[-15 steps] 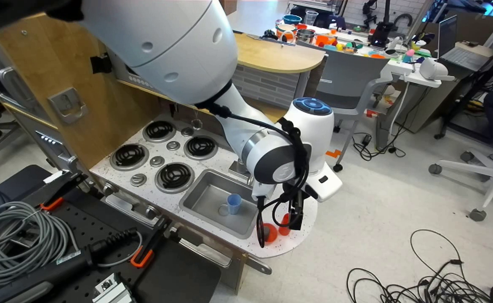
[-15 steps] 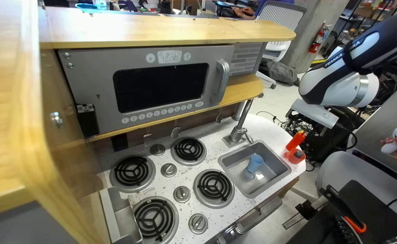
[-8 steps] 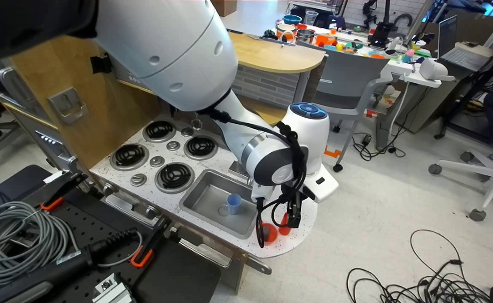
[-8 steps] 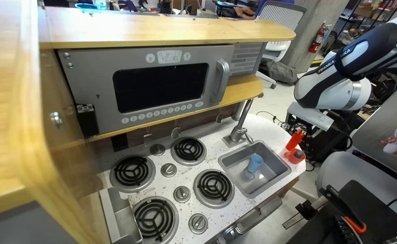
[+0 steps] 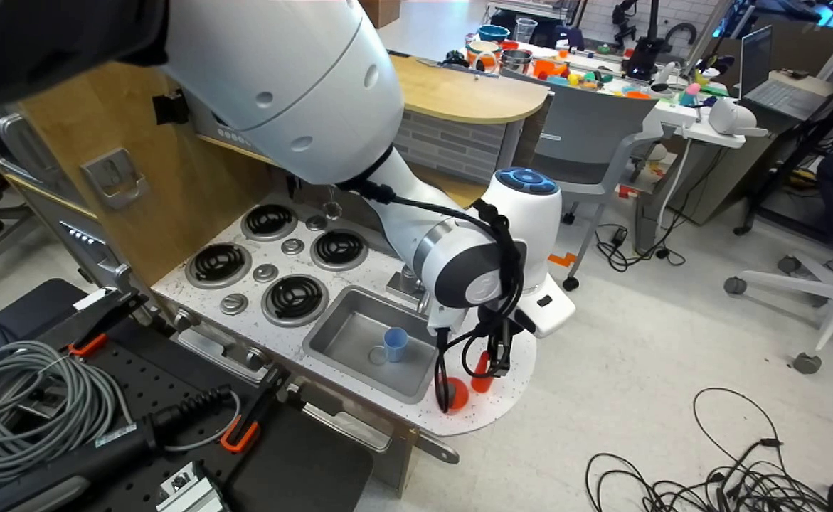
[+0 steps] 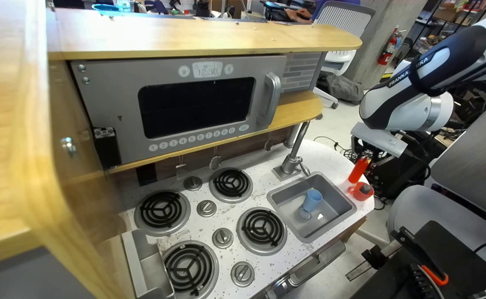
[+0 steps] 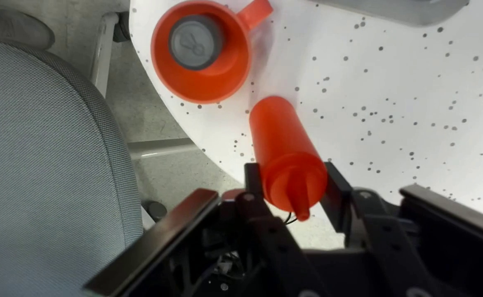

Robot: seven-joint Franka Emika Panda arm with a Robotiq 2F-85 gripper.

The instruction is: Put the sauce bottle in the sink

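Observation:
The sauce bottle is slim and red with a pointed nozzle. My gripper is shut on it near the top, a dark pad pressed to each side. Both exterior views show the bottle at the rounded end of the white counter, beside the red mug; whether its base touches the counter I cannot tell. In an exterior view the gripper partly covers the bottle. The sink is a grey recessed basin close by; only its corner enters the wrist view.
A red mug with a grey can-like piece inside stands beside the bottle. Inside the sink is a light blue cup. The silver faucet rises behind the basin. A grey chair is by the counter's edge.
My gripper has closed around the bottle. The bottle has shifted a little with it, seen leftwards in an exterior view. Mug and blue cup have not moved.

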